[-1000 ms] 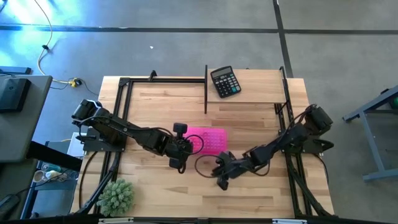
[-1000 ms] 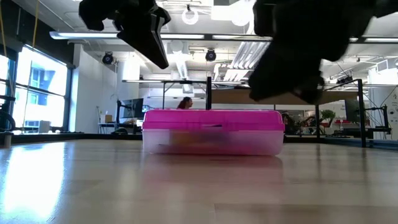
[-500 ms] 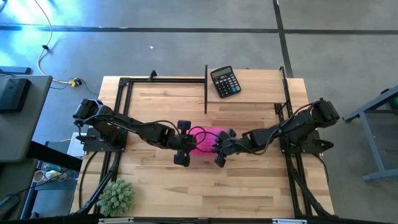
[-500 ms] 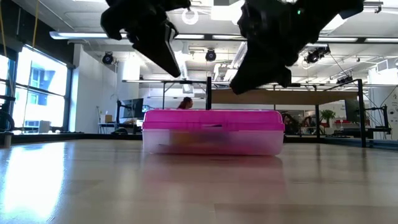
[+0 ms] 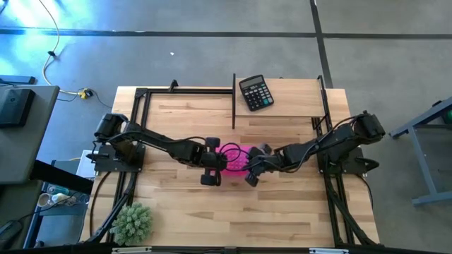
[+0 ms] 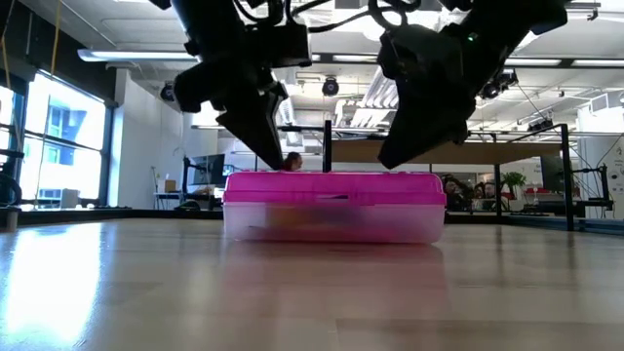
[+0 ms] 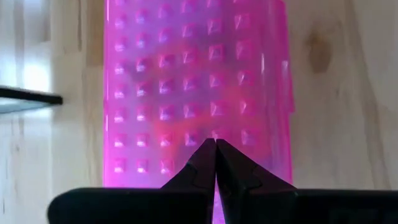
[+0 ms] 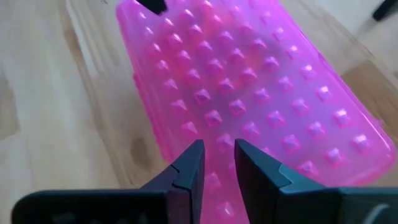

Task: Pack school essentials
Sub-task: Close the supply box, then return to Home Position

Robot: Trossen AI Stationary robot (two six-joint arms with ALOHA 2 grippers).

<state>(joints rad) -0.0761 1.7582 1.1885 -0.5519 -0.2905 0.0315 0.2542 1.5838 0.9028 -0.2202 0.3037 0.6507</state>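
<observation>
1. School essentials are showing only as a blurred orange-brown shape through the clear base of the pink case (image 6: 334, 207); we cannot tell which items they are.
2. We are seeing the pink case (image 5: 236, 159) sitting at the middle of the wooden table (image 5: 176, 212), its studded lid down flat on the clear base.
3. We are holding our left gripper (image 7: 215, 163) over the left part of the lid, its jaws pressed fully together and gripping nothing; in the low view the tip is sitting right at the lid's top edge, though we cannot tell whether it is touching.
4. We are holding our right gripper (image 8: 218, 155) over the right part of the lid, jaws narrowly apart with nothing between them.
5. We are noting a black calculator (image 5: 255, 92) lying at the far edge of the table and a spiky green plant ball (image 5: 132, 223) at the near left corner.
6. We are finding no brand, label or writing legible on the case; the calculator's keys are too small to read.
</observation>
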